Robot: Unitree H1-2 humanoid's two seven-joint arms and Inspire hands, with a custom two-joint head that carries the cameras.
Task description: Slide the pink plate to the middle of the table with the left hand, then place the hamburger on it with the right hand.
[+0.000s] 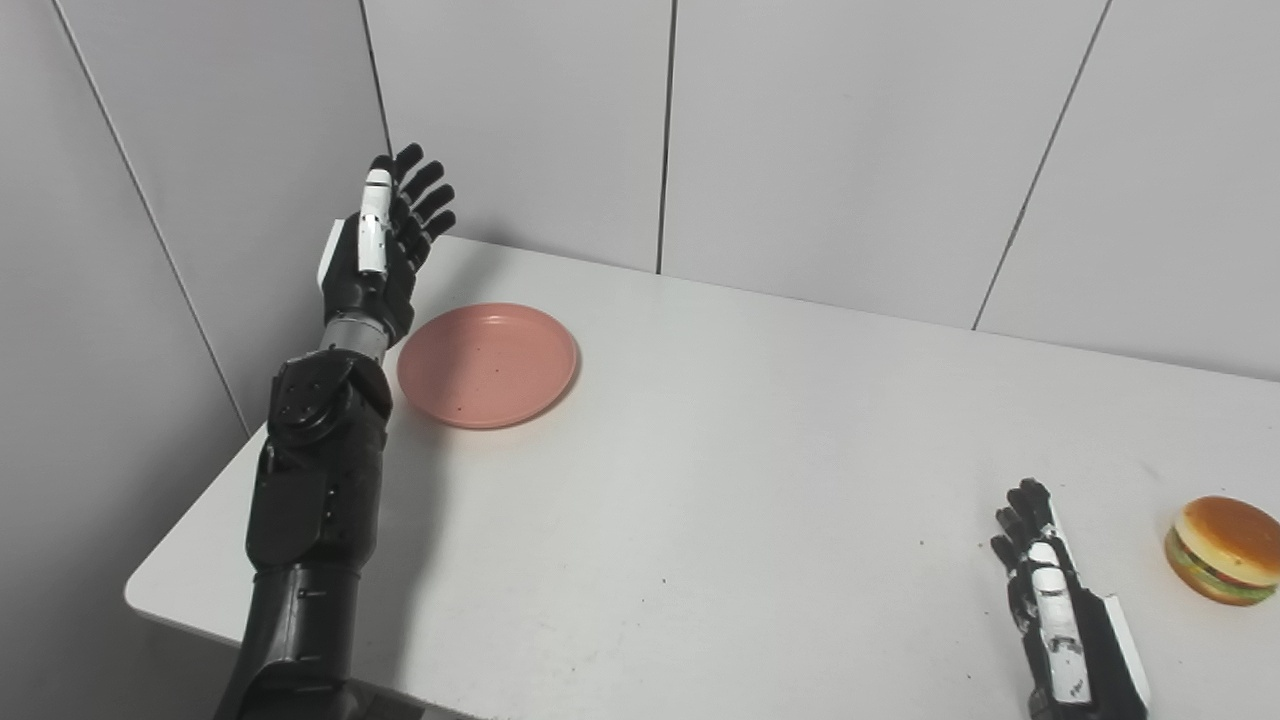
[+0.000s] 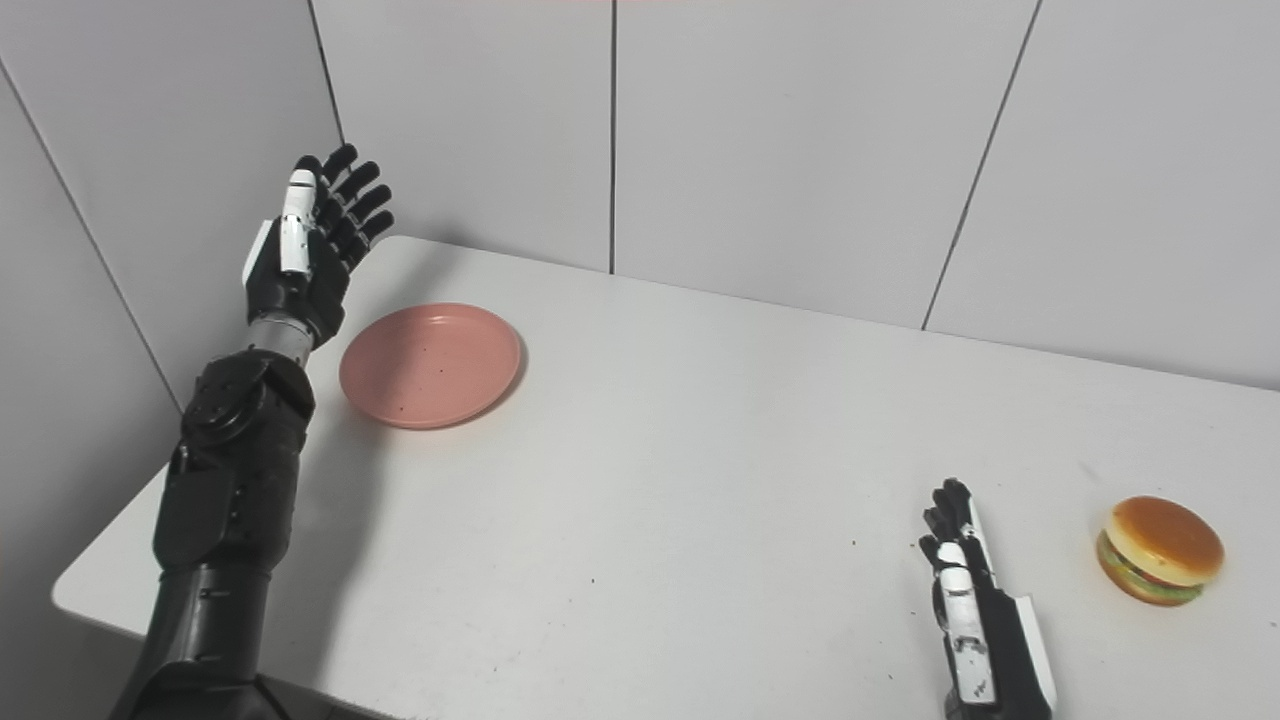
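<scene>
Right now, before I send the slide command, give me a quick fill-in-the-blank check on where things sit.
1. The pink plate lies near the table's ____ end.
2. The left hand, fingers spread, holds ____.
3. The hamburger sits beside the ____ hand.
4. The plate has ____ on it.

Missing words: left; nothing; right; nothing

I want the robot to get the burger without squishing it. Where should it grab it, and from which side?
Probably around the middle. The hamburger lies tilted on the table, its bun top facing up and slightly away from the right hand. That open hand rests just to the burger's left, so it could come in from there, fingers curling around the round bun edges with a light squeeze.
</scene>
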